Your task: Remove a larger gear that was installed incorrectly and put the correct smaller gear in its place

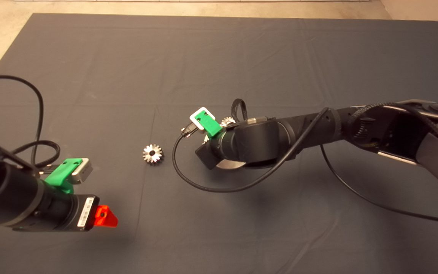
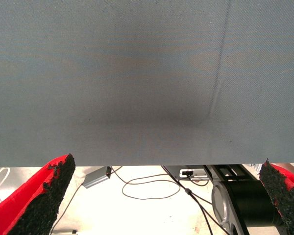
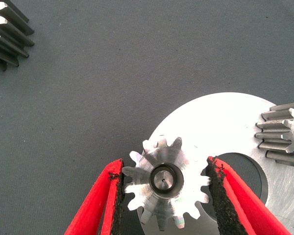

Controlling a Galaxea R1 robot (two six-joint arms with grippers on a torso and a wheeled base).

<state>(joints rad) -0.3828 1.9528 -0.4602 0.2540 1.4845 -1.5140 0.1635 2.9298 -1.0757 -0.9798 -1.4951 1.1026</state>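
The larger gear point(image 3: 164, 183) is seated on a round steel plate point(image 3: 225, 127), clamped between the fingers of the right gripper point(image 3: 165, 196). It is judged heavy, rigid and slippery; opposite teeth should be gripped. The left gripper point(image 1: 105, 217) is parked open.

Even light; plate point(image 3: 225, 122) glares, perhaps overexposed.

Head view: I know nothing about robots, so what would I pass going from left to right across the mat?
left gripper → loose small gear lying alone on the mat → right arm, reaching in from the right edge
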